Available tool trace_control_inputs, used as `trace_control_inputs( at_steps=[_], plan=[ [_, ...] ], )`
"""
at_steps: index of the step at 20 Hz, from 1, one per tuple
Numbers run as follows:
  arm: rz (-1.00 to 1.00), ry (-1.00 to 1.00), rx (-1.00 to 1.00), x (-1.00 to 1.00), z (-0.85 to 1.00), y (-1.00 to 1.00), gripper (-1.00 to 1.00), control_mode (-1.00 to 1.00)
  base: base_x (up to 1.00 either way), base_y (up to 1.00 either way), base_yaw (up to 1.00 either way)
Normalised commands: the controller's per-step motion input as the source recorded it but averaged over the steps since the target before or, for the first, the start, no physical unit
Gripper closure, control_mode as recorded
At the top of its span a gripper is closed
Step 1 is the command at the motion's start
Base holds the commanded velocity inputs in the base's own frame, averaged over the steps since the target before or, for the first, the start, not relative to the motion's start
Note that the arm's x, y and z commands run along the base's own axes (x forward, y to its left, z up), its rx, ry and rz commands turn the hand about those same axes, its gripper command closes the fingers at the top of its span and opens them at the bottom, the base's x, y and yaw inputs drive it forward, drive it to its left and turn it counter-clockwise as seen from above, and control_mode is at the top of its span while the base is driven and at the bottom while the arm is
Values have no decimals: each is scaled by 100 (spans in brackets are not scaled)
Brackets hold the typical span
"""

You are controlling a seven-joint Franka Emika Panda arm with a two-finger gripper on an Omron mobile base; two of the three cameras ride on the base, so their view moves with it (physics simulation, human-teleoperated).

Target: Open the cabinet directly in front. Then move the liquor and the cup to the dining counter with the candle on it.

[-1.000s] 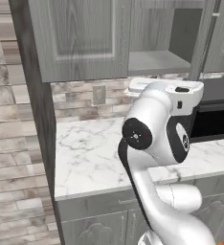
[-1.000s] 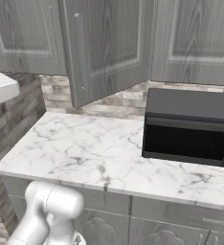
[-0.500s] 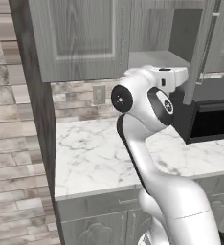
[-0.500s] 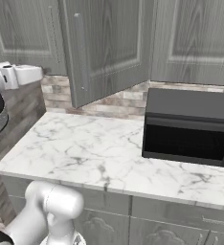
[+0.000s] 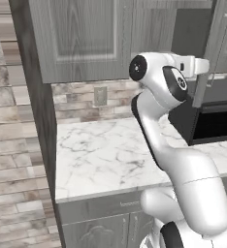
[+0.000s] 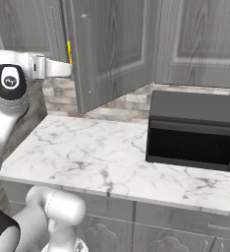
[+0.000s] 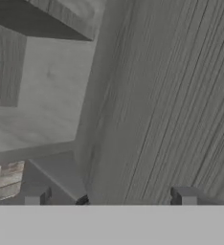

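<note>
The cabinet in front of me has its door swung open toward me, with a long bar handle. A thin strip of yellow, the cup, peeks out past the door's edge. The liquor is hidden behind the door. My gripper is raised level with the cabinet's bottom, right beside the door's edge. In the hand view the gripper is open and empty, its fingertips wide apart, facing the grey cabinet wood and a plain shelf. The dining counter and candle are out of view.
A black microwave stands on the marble counter at the right, under the wall cabinets. A brick backsplash with a wall outlet runs behind. A dark side panel borders the counter's left end.
The arm has swung up and toward the cabinet opening, carrying the hand from the left to the door's edge. The gripper stayed open. The cabinet door swung a little further open; nothing else moved.
</note>
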Motion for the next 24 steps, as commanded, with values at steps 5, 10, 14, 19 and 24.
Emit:
trace_control_inputs(
  at_steps=[5, 10, 14, 19, 24],
  plan=[
    [-21, 7, 12, -2, 0, -100, -100, -100, 0, 0, 0],
    [-19, 1, 13, -4, 0, -100, -100, -100, 0, 0, 0],
    [-7, -6, 16, 0, 0, -100, -100, -100, 0, 0, 0],
    [12, -7, 1, -11, 0, -25, -100, -100, 0, 0, 0],
    [14, -28, -1, -47, 0, 56, -100, -100, 0, 0, 0]
  ],
)
